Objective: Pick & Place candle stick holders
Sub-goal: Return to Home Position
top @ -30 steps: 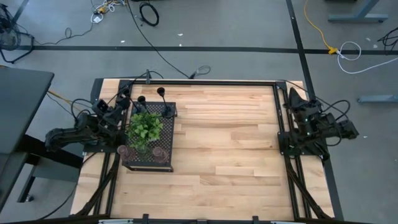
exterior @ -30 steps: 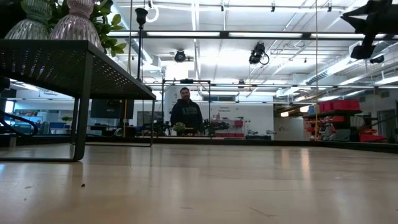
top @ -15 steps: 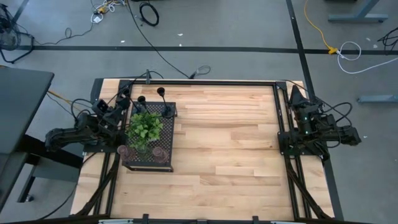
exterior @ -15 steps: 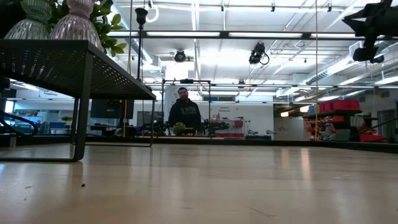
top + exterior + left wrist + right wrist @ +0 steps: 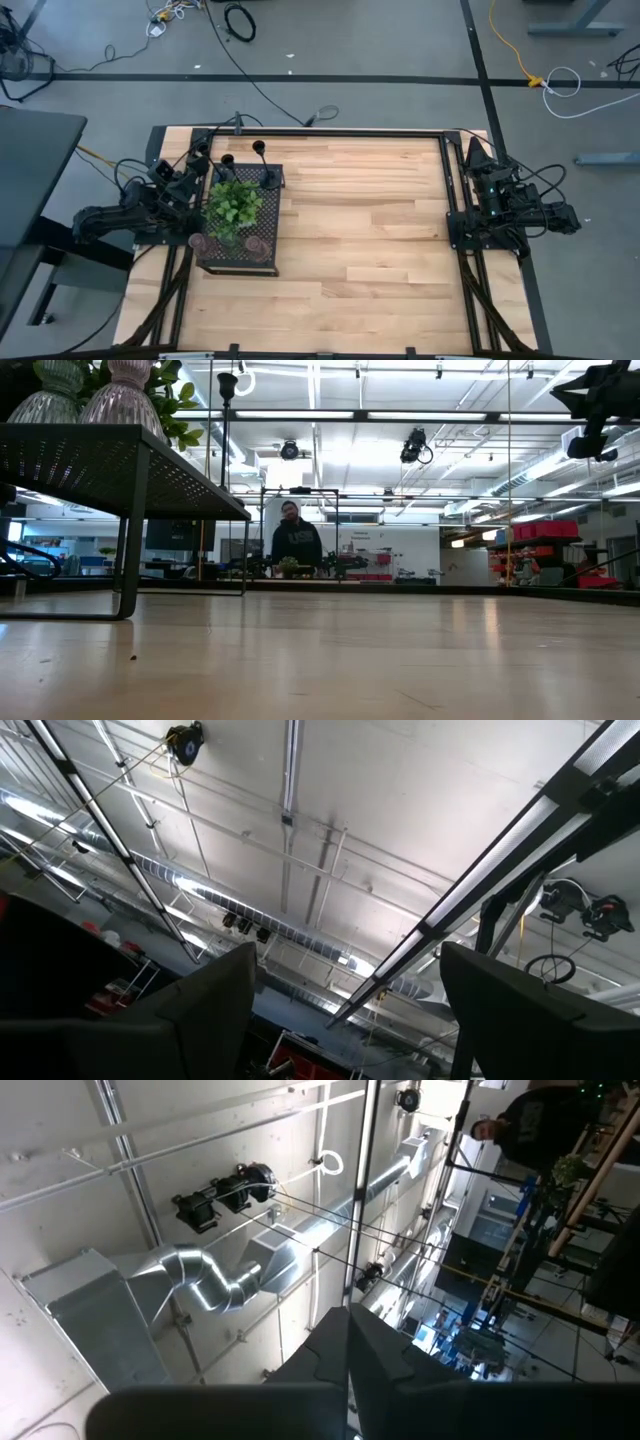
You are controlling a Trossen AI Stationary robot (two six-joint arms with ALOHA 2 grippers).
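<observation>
A black perforated stand [image 5: 240, 262] at the table's left carries the candle stick holders around a leafy plant [image 5: 233, 205]. Three thin black ones [image 5: 262, 150] stand on its far end. Squat glass ones [image 5: 258, 245] sit on its near end; in the low view one looks pinkish [image 5: 126, 392] and one pale green [image 5: 45, 395]. My left gripper [image 5: 350, 1020] is folded back at the table's left edge, left of the stand. It points up at the ceiling, open and empty. My right gripper [image 5: 350, 1350] is folded back at the right edge, shut and empty, also pointing upward.
Bare wooden table [image 5: 370, 230] lies between the stand and the right arm [image 5: 500, 195]. A black frame rail [image 5: 340, 133] runs along the far edge. A person [image 5: 297, 545] stands in the room beyond the table.
My right arm has swung a little about its base at the table's right edge, and its gripper has stayed shut. The person in the room behind has shifted slightly.
</observation>
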